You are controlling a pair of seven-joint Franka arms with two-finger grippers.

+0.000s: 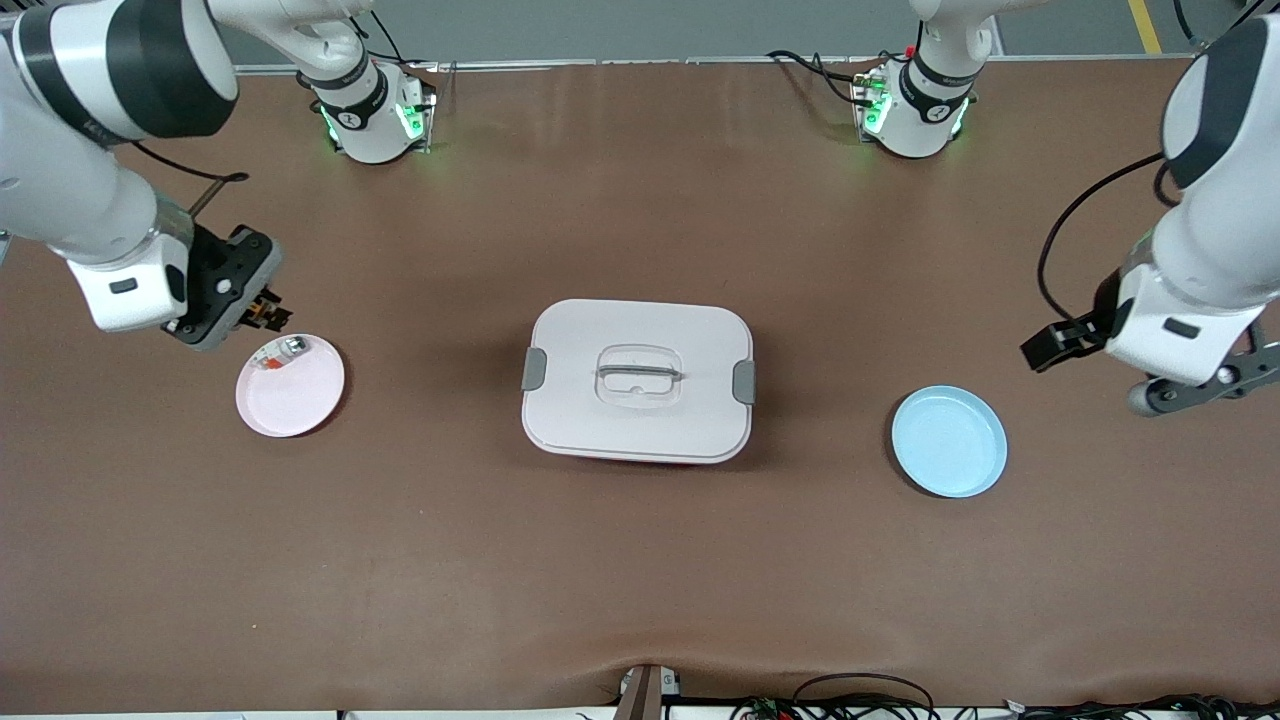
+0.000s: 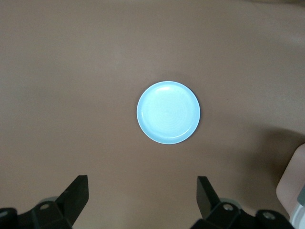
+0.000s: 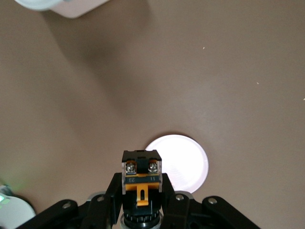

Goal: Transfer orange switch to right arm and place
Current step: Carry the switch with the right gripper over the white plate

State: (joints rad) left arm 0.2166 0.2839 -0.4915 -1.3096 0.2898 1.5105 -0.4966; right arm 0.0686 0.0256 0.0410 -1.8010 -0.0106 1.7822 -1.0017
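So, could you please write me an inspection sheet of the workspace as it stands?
Surface: brown table, smooth at the camera edge.
Job's things: orange switch held in the right claw, above the pink plate.
Clutter: small pale part on the pink plate; white lidded box mid-table; blue plate, bare.
Grippers: right claw shut on the switch; left claw open, waiting near the blue plate.
Cables: black leads on the arms.
Surroundings: grey floor.

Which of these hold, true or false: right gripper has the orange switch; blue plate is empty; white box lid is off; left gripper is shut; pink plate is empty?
1. The right gripper is shut on the small black-and-orange switch. True.
2. The round light-blue plate is empty. True.
3. The white rectangular lidded box is open. False: lid on.
4. The left gripper is shut. False: open, holding nothing.
5. The round pink plate is empty. False: a small pale part lies on it.
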